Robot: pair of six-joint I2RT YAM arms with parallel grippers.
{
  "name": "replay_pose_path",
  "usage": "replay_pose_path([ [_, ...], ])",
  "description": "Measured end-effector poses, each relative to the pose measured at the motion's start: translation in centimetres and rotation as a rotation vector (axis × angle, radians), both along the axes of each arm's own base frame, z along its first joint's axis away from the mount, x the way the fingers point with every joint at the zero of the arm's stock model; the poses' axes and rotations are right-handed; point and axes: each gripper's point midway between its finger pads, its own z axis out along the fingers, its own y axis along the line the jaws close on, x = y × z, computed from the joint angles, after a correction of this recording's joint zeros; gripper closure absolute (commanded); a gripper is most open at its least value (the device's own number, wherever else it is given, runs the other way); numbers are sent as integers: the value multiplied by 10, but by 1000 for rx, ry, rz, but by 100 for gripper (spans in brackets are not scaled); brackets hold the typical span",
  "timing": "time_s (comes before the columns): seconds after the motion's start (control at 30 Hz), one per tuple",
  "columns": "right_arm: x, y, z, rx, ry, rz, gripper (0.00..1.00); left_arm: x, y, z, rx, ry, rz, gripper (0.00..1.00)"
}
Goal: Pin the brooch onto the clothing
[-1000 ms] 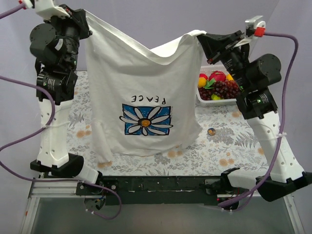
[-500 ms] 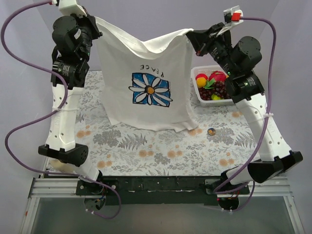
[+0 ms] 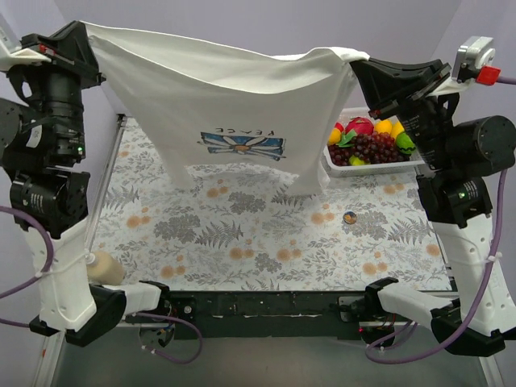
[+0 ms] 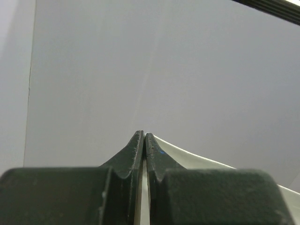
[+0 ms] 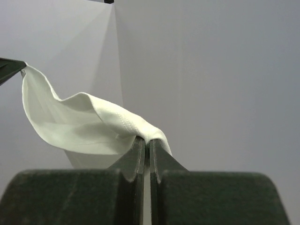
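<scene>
The T-shirt [image 3: 218,89] hangs in the air, stretched between the two grippers. Its blue daisy print [image 3: 242,143] faces the top camera, and its lower edge hangs free above the flowered tablecloth [image 3: 242,242].

The step in hand seems to be the spreading of the shirt before any pinning. To do it well, both arms should probably go down together with equal pull, so that the cloth lands flat and without folds. The shirt should also not cover the small round badge [image 3: 349,217], which is most likely the brooch. This badge lies on the table, below the right gripper [image 3: 361,71] and a little inward of it. It is well apart from the shirt and near the tray of toy fruit [image 3: 371,168].

The right gripper is pressed together and pinches one upper corner of the shirt. In its wrist view the white cloth folds over the fingertips and runs away toward the other arm. The left gripper [image 3: 85,32] is pressed together too, on the opposite corner. In its wrist view a thin white edge comes out just beside the closed fingers.
</scene>
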Motion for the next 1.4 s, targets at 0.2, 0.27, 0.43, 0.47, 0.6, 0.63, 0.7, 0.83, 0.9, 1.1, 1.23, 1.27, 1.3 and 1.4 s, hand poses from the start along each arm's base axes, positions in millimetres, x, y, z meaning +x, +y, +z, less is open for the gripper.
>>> replay_pose_path([
  [0.2,-20,4,-8,-26,-6,66,99,-26,3,11,-15,-45,-26,100],
  [0.27,-27,7,-8,-43,-17,95,99,-26,1,10,-15,-40,-35,100],
  [0.43,-40,13,-9,-81,-47,152,99,-11,-3,1,-9,-5,-40,100],
  [0.47,-41,15,-10,-88,-50,157,99,-6,-5,-1,-5,8,-39,100],
  [0.6,-28,23,-18,-115,-35,165,99,27,-12,-18,8,73,-32,100],
  [0.63,-24,24,-21,-120,-29,164,99,38,-14,-24,12,95,-27,100],
  [0.7,-8,31,-29,-133,-3,159,99,61,-18,-37,21,140,-14,100],
  [0.83,34,49,-50,-173,58,153,99,113,-27,-71,46,240,17,100],
  [0.9,69,63,-60,-196,95,148,99,141,-31,-91,64,289,37,100],
  [1.1,169,94,-77,-231,174,98,99,204,-37,-116,120,327,105,100],
  [1.23,207,85,-71,-190,165,36,99,221,-36,-111,145,279,145,100],
  [1.27,212,80,-68,-173,160,17,99,223,-35,-103,149,246,155,100],
  [1.3,215,74,-63,-152,146,-3,99,224,-35,-95,150,211,163,100],
  [1.4,217,57,-35,-73,56,-65,99,221,-32,-68,144,114,181,100],
])
